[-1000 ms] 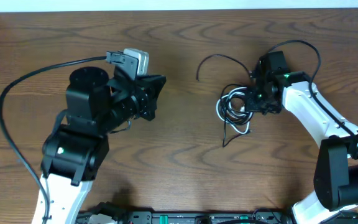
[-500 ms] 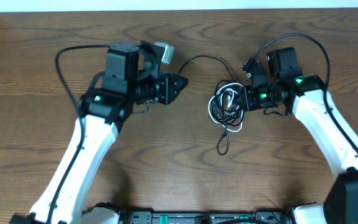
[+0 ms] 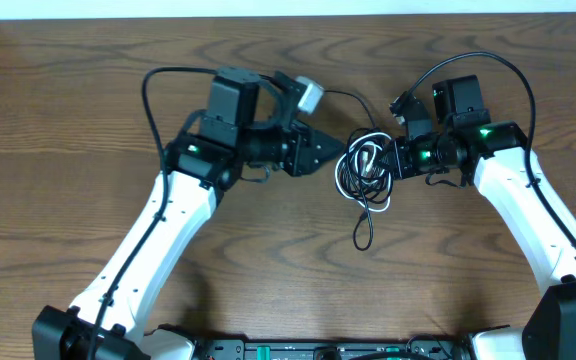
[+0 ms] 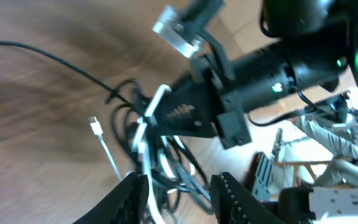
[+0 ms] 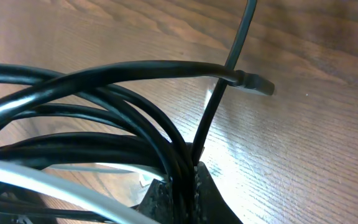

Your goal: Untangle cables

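The cables point(image 3: 352, 172) hang as a knotted bundle of thin black cords and one whitish cord over the table's middle right. A loose tail point(image 3: 360, 235) loops toward the front. My right gripper point(image 3: 393, 160) is shut on the bundle's right side; in the right wrist view its fingers point(image 5: 213, 193) pinch several black cords point(image 5: 92, 99), with a black plug end point(image 5: 257, 84) beyond. My left gripper point(image 3: 336, 158) sits at the bundle's left edge, open. In the left wrist view its fingers point(image 4: 132, 199) straddle cable strands point(image 4: 166, 186) without clamping them. A white plug point(image 4: 94, 124) sticks out above the wood.
The brown wooden table point(image 3: 268, 270) ends at a pale strip along the far side. The left arm's thick black wire point(image 3: 153, 95) arcs over its elbow. Both arms' heads nearly meet over the bundle. Frames and equipment point(image 4: 328, 186) stand beyond the table in the left wrist view.
My left arm has swung right, up to the bundle, and its jaws have parted. The right gripper shifted the bundle slightly early on and now holds still.
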You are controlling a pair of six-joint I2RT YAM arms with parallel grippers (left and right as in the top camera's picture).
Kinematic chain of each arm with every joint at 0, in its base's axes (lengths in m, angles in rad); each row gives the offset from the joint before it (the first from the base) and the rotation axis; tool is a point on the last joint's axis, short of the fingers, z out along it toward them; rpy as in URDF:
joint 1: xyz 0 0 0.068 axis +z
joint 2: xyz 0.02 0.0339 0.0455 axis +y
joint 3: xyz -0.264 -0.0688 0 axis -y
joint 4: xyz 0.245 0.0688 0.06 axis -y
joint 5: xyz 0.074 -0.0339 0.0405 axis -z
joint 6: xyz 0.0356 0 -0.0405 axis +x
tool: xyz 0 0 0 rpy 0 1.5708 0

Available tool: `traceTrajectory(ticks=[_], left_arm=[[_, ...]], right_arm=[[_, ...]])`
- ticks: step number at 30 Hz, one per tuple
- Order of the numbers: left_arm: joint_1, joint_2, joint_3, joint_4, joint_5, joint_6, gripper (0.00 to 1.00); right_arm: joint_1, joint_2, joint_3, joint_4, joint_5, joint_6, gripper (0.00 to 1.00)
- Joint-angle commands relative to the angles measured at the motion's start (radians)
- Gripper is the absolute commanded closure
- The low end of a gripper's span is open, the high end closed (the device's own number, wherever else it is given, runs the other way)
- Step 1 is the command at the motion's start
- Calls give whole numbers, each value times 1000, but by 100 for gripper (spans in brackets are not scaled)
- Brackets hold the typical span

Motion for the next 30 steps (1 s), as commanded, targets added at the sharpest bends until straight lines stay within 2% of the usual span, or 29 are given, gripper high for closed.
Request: traceTrajectory(ticks=[1,9,22,26,30], left_arm=[[-30,4,21,7,-15,3,62],[-63,8,19,6,-178,3,62],[-71,112,9,-5,-190,3,63],[-76,121,7,-4,-191,3,92],[-76,121,7,3,-190,3,92]], right_arm=[[5,-10,-1,3,-29,-10,99],[29,-10,-1,-5,-30,-11,99],[76,-10,-1,10,-29,-11,99],[76,-10,-1,12,-12,-10,99],[76,-10,-1,10,53,0,99]])
